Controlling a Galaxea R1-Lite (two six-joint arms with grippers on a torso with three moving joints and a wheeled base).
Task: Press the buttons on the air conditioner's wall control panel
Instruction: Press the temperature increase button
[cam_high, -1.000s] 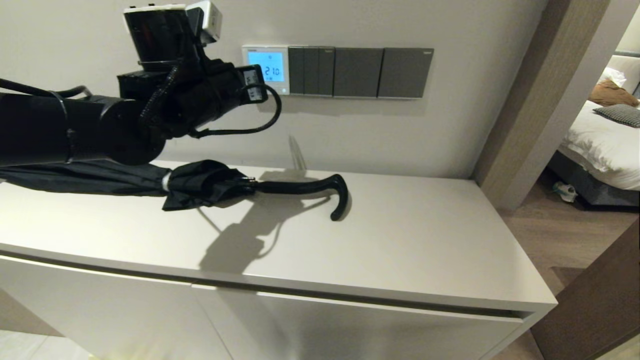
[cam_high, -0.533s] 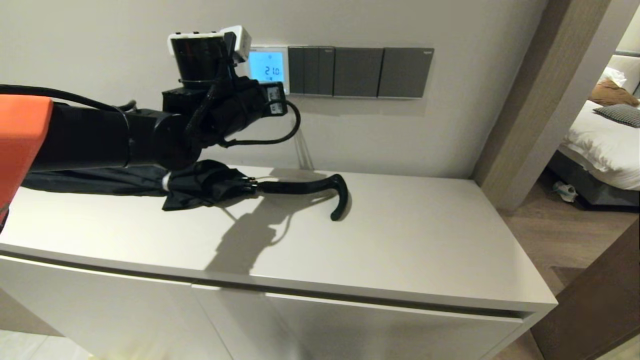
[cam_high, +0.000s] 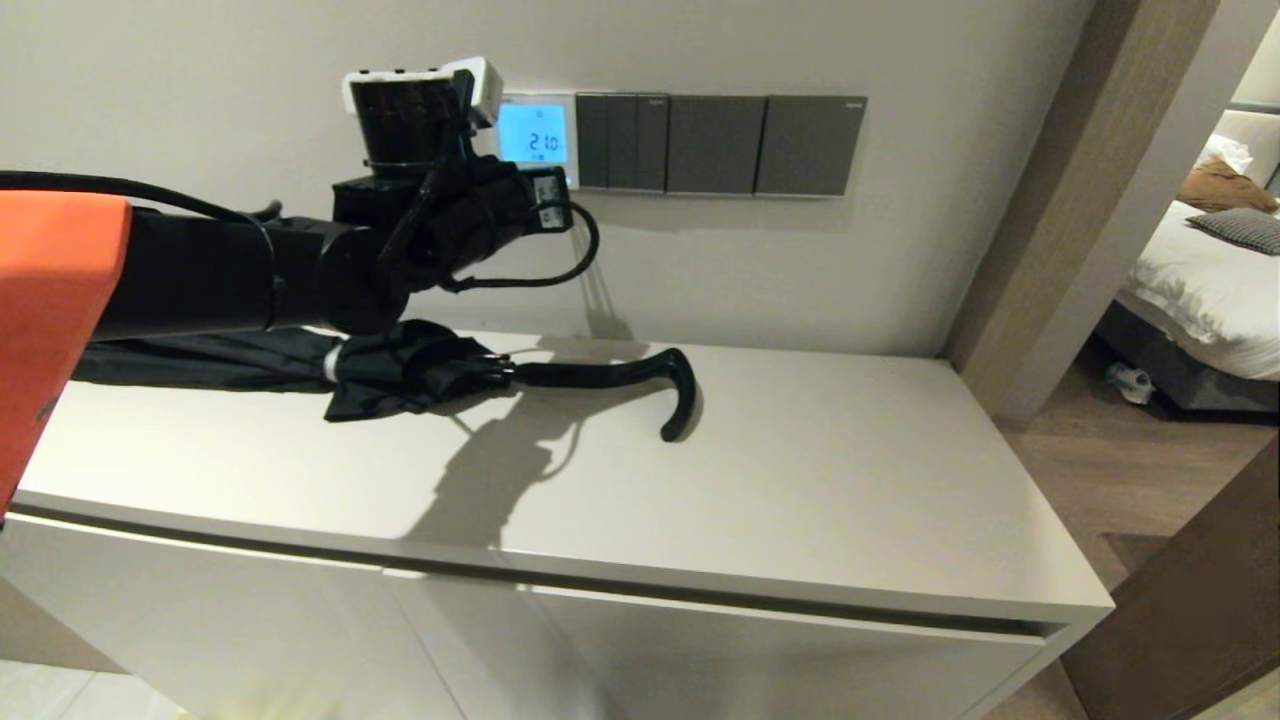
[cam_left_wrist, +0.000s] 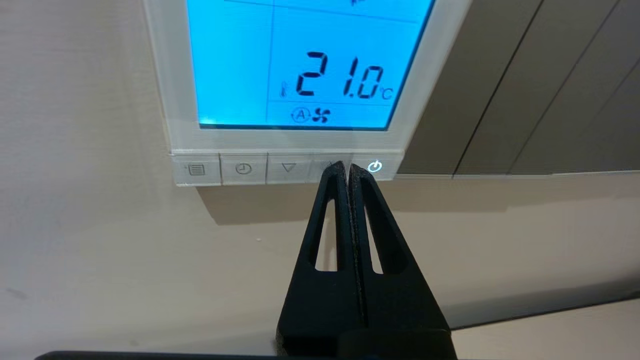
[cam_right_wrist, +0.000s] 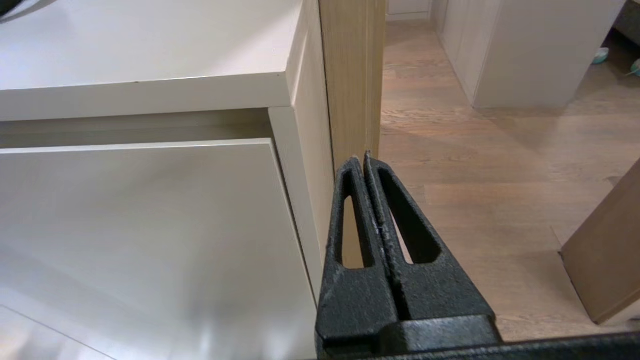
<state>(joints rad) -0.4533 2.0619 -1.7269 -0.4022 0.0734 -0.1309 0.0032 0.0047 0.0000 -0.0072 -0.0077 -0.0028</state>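
Observation:
The white-framed wall control panel (cam_high: 535, 135) glows light blue and reads 21.0; it also shows in the left wrist view (cam_left_wrist: 300, 75). A row of pale buttons (cam_left_wrist: 243, 169) runs under its screen, ending at a lit power key (cam_left_wrist: 375, 166). My left gripper (cam_left_wrist: 346, 167) is shut and empty, its tips at the key just beside the power key, covering that key's mark. In the head view the left arm's wrist (cam_high: 440, 210) hides the panel's lower left corner. My right gripper (cam_right_wrist: 362, 159) is shut and empty, parked low beside the cabinet.
Dark grey switch plates (cam_high: 720, 145) adjoin the panel on its right. A folded black umbrella (cam_high: 420, 375) with a hooked handle lies on the white cabinet top (cam_high: 800, 480) under the left arm. A wooden door frame (cam_high: 1080, 200) stands at the right.
My left arm has moved right and toward the wall, bringing the shut gripper up to the button row. The screen still reads 21.0. In the last half second it barely moved.

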